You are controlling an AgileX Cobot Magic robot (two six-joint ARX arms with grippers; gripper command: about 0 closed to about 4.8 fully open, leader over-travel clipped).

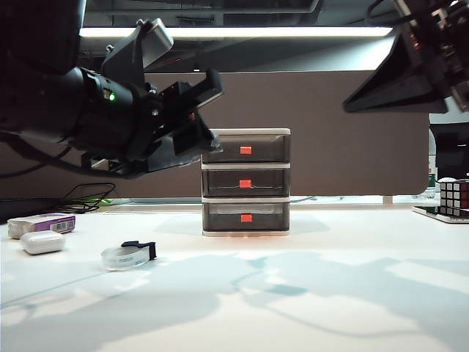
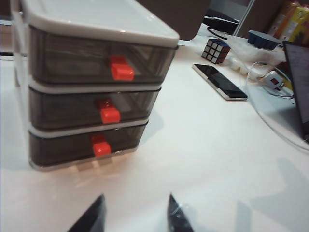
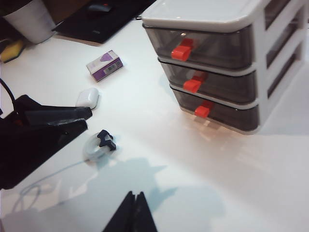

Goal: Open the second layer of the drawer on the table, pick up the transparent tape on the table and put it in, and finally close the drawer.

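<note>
Drawers number three in the drawer (image 1: 246, 182), which stands at the centre of the exterior view, and all three are shut, each with one red-orange tab. The second layer (image 1: 245, 182) sits flush between the top and bottom tiers. One transparent tape (image 1: 129, 255) lies flat on the table (image 1: 330, 293) in the lower left of that view, well apart from the unit, its black end piece turned toward the right. Further left lie one white rounded case (image 1: 42, 242) and, just behind it, one purple-and-white box (image 1: 42, 223). At the right edge stands one cube puzzle (image 1: 454, 197).

Two arms hang above the table. The left gripper (image 1: 207, 110) hovers in the upper left of the exterior view, level with the top tier, its fingers spread and holding nothing. The right gripper (image 3: 134, 212) shows its two fingertips pressed together, empty, over bare tabletop.
</note>
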